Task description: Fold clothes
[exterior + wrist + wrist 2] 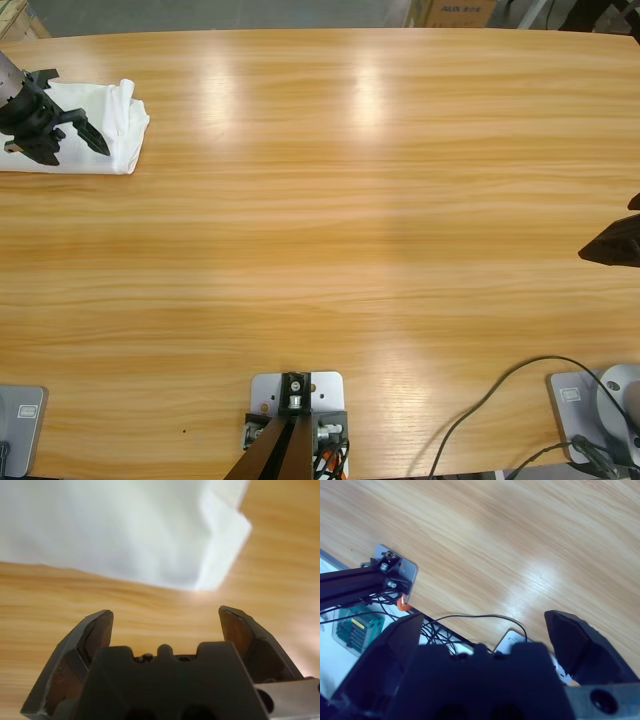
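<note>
Long wooden table (340, 200), black cable (500, 395) at its near right edge

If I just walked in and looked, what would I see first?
You'd spot the folded white T-shirt first, a bright bundle at the far left end of the long wooden table. The left gripper is right over it with its black fingers spread open and holding nothing. At the table's right edge the right gripper just peeks in, also open, over bare wood.
</note>
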`<state>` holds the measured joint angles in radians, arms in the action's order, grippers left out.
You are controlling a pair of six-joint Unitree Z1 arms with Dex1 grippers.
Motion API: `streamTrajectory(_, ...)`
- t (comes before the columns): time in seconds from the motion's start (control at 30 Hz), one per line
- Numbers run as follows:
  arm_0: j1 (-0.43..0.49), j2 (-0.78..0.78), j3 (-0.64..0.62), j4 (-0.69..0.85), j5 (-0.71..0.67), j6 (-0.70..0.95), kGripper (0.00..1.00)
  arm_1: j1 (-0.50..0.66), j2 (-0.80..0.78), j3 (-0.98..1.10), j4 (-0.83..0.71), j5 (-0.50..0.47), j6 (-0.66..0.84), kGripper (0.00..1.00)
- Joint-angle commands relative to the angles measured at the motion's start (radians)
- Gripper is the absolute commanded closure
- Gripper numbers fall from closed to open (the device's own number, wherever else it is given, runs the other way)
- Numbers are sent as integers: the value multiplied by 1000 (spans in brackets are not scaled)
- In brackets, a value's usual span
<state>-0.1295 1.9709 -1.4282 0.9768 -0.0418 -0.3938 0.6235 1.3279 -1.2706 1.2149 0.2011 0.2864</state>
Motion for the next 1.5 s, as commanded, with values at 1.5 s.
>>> streamTrajectory(1.5, -100, -394, -159, 26, -188, 78, 159, 7, 159, -96, -50, 50, 12, 0)
